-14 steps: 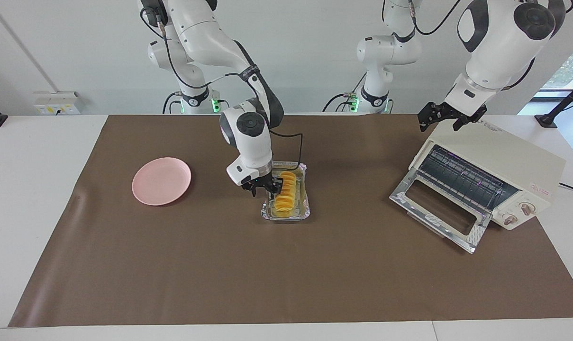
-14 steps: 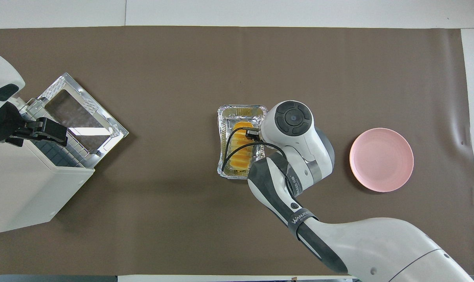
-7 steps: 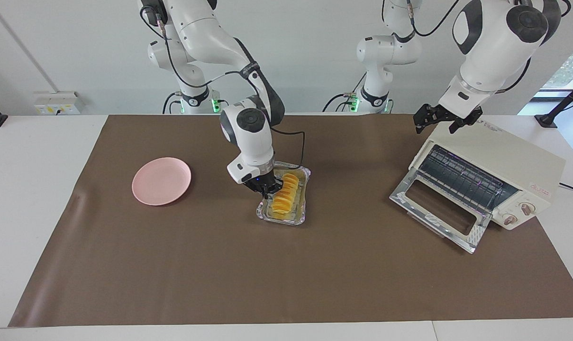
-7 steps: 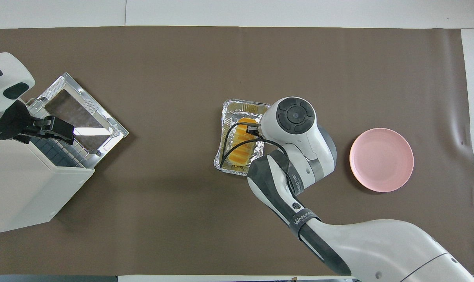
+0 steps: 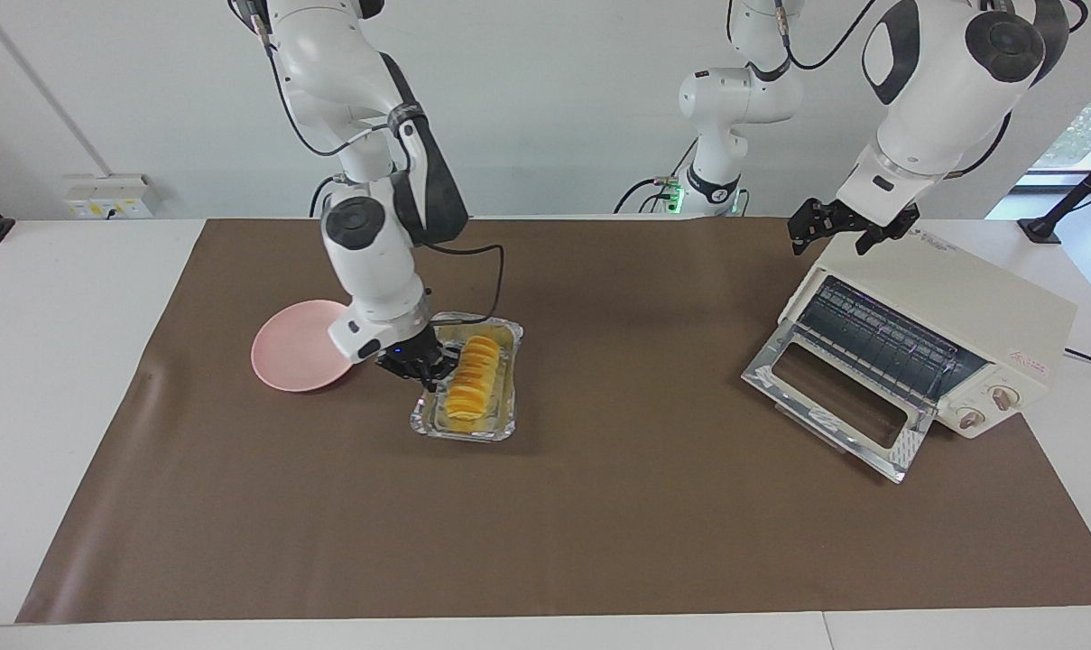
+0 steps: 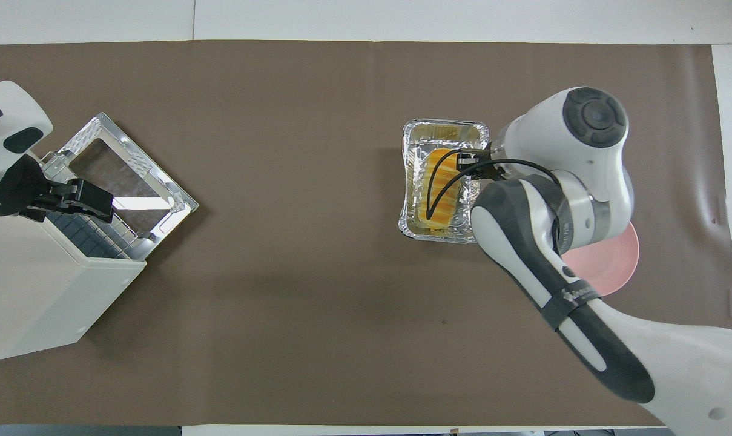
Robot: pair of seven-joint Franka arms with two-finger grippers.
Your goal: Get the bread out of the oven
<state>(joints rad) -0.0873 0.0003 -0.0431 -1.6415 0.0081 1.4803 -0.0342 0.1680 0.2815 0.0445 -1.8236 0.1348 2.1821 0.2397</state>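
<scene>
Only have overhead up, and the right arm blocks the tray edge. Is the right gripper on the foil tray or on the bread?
Observer: On the foil tray. The right gripper is shut on its rim, on the side toward the pink plate. The bread lies in the tray.
Operator: Anything left on the oven rack?
Observer: No. The oven door is down and the rack shows bare.
Operator: Left gripper touching the oven?
Observer: The left gripper waits just over the oven's top edge. I cannot tell whether it touches.
</scene>
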